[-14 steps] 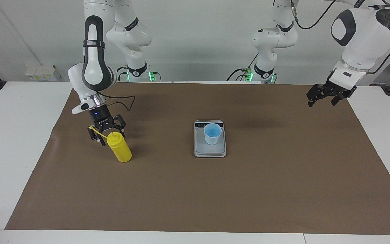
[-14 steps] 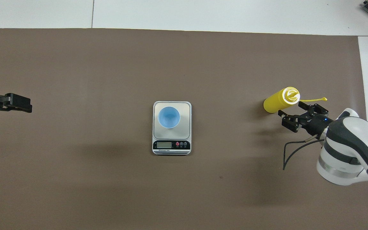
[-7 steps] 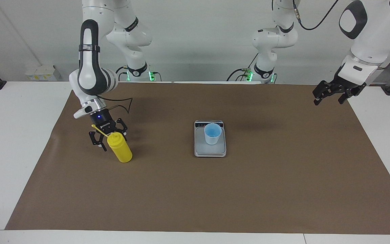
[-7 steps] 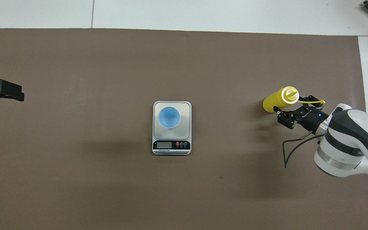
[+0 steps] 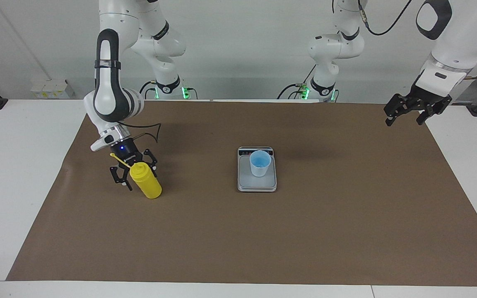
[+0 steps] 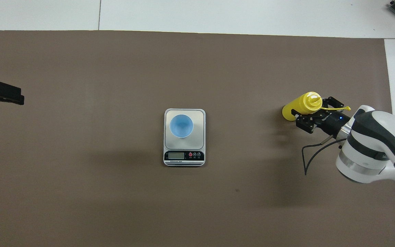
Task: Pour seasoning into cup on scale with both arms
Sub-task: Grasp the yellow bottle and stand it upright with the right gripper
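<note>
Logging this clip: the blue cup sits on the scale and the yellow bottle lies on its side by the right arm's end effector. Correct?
Not quite: the facing view shows the yellow bottle standing upright, not lying down. The blue cup is on the scale, with the right arm's end effector at the bottle.

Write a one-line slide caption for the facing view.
Right gripper, open, straddles the standing yellow bottle; blue cup sits on the scale; left gripper waits raised, open.

The right hand (image 5: 134,173) is low, just above the bench, its fingers spread wide. The left hand (image 5: 408,115) hangs high in the air, its fingers apart too.
</note>
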Controlling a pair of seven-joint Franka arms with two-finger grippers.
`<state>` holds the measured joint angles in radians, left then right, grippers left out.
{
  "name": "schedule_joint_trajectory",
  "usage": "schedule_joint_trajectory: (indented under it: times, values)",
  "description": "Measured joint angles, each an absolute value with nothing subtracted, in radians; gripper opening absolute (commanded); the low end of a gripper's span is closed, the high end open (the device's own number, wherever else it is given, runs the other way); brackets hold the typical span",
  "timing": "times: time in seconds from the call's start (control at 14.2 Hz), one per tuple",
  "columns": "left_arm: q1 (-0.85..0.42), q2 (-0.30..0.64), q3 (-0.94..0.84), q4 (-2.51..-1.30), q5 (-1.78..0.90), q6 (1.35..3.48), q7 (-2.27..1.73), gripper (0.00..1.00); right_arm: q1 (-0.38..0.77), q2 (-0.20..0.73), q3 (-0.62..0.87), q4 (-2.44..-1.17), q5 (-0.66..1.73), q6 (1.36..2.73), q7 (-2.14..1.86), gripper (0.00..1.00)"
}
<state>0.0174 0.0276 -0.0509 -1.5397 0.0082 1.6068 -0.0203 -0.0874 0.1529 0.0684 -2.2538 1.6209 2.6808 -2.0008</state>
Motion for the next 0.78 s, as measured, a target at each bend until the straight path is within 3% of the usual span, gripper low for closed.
schedule_joint_trajectory:
  times: [0.28,0.35,0.42,0.57,0.71,0.78]
  values:
    - [0.019,0.028,-0.047,-1.54,0.008,1.602,-0.02,1.0,-0.084,0.153,0.07,-2.251,1.621,2.681,-2.001,1.0]
    - [0.019,0.027,-0.046,-1.541,0.008,1.594,-0.02,1.0,-0.084,0.154,0.071,-2.251,1.621,2.681,-2.001,0.96]
    - [0.019,0.027,-0.045,-1.543,0.008,1.591,-0.02,1.0,-0.084,0.154,0.072,-2.251,1.622,2.681,-2.001,0.85]
    - [0.019,0.026,-0.044,-1.545,0.008,1.586,-0.02,1.0,-0.084,0.154,0.074,-2.251,1.622,2.681,-2.001,0.48]
    - [0.019,0.026,-0.043,-1.547,0.008,1.584,-0.02,1.0,-0.083,0.154,0.075,-2.25,1.622,2.68,-2.001,0.18]
    - [0.019,0.026,-0.043,-1.547,0.008,1.583,-0.02,1.0,-0.082,0.154,0.075,-2.25,1.623,2.68,-2.001,0.08]
